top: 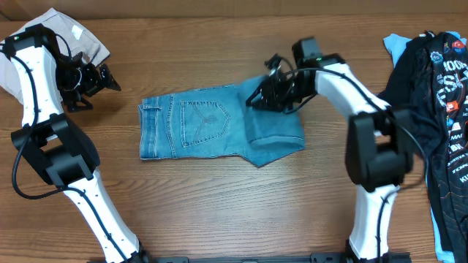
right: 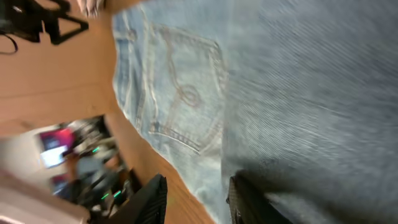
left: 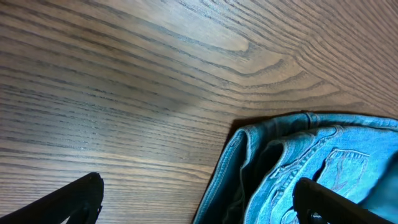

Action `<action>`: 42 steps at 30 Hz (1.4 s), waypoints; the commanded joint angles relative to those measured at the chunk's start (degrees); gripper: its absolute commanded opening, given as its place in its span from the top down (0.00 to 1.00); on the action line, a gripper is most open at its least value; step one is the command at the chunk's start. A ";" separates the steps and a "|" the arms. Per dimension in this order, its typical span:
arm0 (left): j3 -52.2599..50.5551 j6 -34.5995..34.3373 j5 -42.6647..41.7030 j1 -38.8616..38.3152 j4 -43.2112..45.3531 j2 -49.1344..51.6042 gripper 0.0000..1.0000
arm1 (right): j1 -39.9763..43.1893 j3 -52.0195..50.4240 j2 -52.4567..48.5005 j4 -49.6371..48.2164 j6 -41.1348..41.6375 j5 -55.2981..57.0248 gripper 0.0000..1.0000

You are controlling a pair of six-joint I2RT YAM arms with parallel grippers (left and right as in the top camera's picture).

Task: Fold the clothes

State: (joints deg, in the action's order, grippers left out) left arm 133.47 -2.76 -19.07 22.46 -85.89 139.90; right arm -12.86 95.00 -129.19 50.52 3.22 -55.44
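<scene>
The light-blue denim jeans [top: 197, 124] lie folded in the middle of the table, a stitched back pocket up and the leg part folded over at the right [top: 274, 131]. My right gripper [top: 256, 98] is at the left edge of that folded part. In the right wrist view its fingers [right: 198, 202] are apart, one on the denim [right: 298, 93] and one over the wood. My left gripper [top: 110, 79] hovers left of the jeans. It is open and empty [left: 199, 205], with bare wood below it.
Beige trousers [top: 66, 36] lie at the far left corner behind the left arm. A black printed tee [top: 439, 95] and a pale-blue garment [top: 398, 47] are heaped at the right edge. Bare wooden table [top: 219, 212] runs along the front.
</scene>
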 commanded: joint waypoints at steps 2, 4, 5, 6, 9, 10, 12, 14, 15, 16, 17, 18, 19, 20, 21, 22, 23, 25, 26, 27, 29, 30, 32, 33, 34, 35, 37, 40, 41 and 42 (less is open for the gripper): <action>-0.17 1.07 -0.04 -0.74 0.26 -1.22 0.00 | -0.61 -0.72 -5.01 -0.87 -1.79 -6.32 0.65; -0.17 1.07 -0.04 -0.76 0.26 -1.22 0.00 | -0.55 -0.72 -5.35 -1.81 -0.37 -6.32 0.73; -0.17 1.07 -0.02 -0.76 0.24 -1.22 0.00 | -0.39 -0.57 -5.14 -2.05 0.26 -6.34 0.77; -0.17 1.09 -0.04 -0.74 0.20 -1.22 0.00 | -0.20 -0.09 -4.68 -1.77 1.01 -6.29 0.78; -0.17 1.09 -0.02 -0.74 0.22 -1.22 0.00 | 0.48 1.73 -2.14 0.94 1.29 -6.14 0.79; -0.17 1.09 0.00 -0.74 0.20 -1.22 0.00 | 0.63 2.10 -0.74 1.75 1.29 -6.14 0.79; -0.17 1.09 -0.02 -0.74 0.22 -1.22 0.00 | 0.68 2.27 2.03 3.19 1.31 -5.70 0.78; -0.17 1.09 -0.02 -0.74 0.26 -1.22 0.00 | 0.66 2.25 4.24 6.29 1.31 -4.20 0.76; -0.17 1.09 -0.02 -0.74 0.28 -1.22 0.00 | 0.42 2.25 4.70 8.26 1.31 -3.48 0.76; -0.17 1.09 -0.02 -0.76 0.28 -1.22 0.00 | 0.17 2.25 4.81 10.32 1.29 -3.04 0.76; -0.17 1.09 -0.02 -0.76 0.28 -1.22 0.00 | -0.04 2.14 4.79 12.37 1.27 -2.67 0.76; -0.17 1.09 -0.02 -0.74 0.31 -1.22 0.00 | -0.31 1.46 4.79 13.79 1.25 -2.01 0.76; -0.17 1.09 -0.02 -0.74 0.35 -1.22 0.00 | -0.59 0.59 4.76 13.99 1.22 -1.51 0.75; -0.17 1.09 -0.02 -0.74 0.42 -1.22 0.00 | -1.01 -0.70 4.79 13.77 1.20 -0.76 0.73; -0.17 1.09 -0.02 -0.74 0.46 -1.22 0.00 | -1.40 -1.73 4.76 13.40 1.27 -0.11 0.70; -0.17 1.07 -0.04 -0.74 0.50 -1.22 0.00 | -1.81 -2.99 4.66 12.52 1.27 0.17 0.66; -0.17 1.09 -0.04 -0.74 0.52 -1.22 0.00 | -2.32 -4.72 4.66 11.17 1.40 0.11 0.63; -0.17 1.09 -0.04 -0.74 0.52 -1.22 0.00 | -3.19 -7.63 4.66 8.79 2.62 0.13 0.60; -0.17 1.09 -0.02 -0.74 0.52 -1.22 0.00 | -3.56 -9.40 4.66 7.13 3.56 0.11 0.55; -0.17 1.09 -0.02 -0.74 0.55 -1.22 0.00 | -3.85 -11.47 4.66 5.18 5.07 0.15 0.52; -0.17 1.09 -0.02 -0.74 0.68 -1.22 0.00 | -3.96 -15.13 4.66 1.64 7.91 0.15 0.36; -0.17 1.09 -0.04 -0.74 0.74 -1.22 0.00 | -3.96 -16.85 4.66 -0.04 9.49 0.15 0.32; -0.17 1.09 -0.04 -0.76 1.03 -1.22 0.00 | -3.96 -19.37 4.66 -2.62 11.47 0.52 0.34; -0.17 1.07 -0.04 -0.76 1.16 -1.22 0.00 | -3.96 -19.76 4.66 -3.19 11.87 1.22 0.38; -0.17 1.07 -0.04 -0.76 1.31 -1.22 0.00 | -3.93 -19.67 4.66 -3.39 11.87 1.92 0.44; -0.17 1.07 -0.04 -0.76 1.42 -1.22 0.00 | -3.78 -19.30 4.68 -3.50 11.87 2.19 0.51; -0.17 1.09 -0.09 -0.76 1.46 -1.22 0.00 | -3.15 -17.29 4.74 -3.15 11.89 2.01 0.58; -0.17 1.11 -0.11 -0.76 0.79 -1.22 0.00 | -1.95 -12.92 5.20 -1.03 11.80 2.10 0.59; -0.20 1.16 -0.11 -0.76 0.55 -1.20 0.00 | -1.53 -11.13 5.46 -0.13 11.76 2.45 0.59; -0.20 1.51 -0.26 -0.76 0.33 -1.20 0.00 | -1.14 -8.83 5.81 1.03 11.74 3.37 0.58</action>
State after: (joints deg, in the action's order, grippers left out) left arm 133.47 -2.76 -19.09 22.46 -85.08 139.90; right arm -15.88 80.58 -124.77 50.96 13.98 -54.68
